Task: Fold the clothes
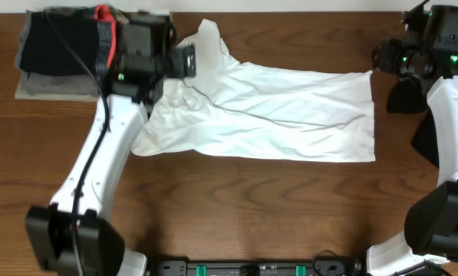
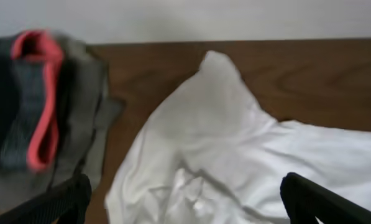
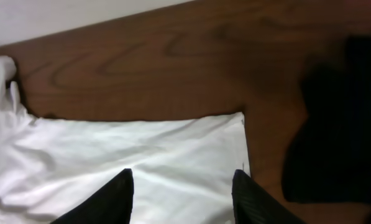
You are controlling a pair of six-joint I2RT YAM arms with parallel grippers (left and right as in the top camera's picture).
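The white short-sleeved fabric T-shirt [image 1: 275, 111] is spread on the brown wooden desk [image 1: 252, 207], rumpled at its left. The left end effector [image 1: 187, 61] is held wide apart above it. The right end effector [image 3: 182, 174] is parted and empty. Flattening is judged in hand; an edge grasp is called for next.

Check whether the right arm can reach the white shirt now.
Probably yes: the right gripper hangs open near the shirt's corner, nothing lies between, and the black cloth sits off to the side.
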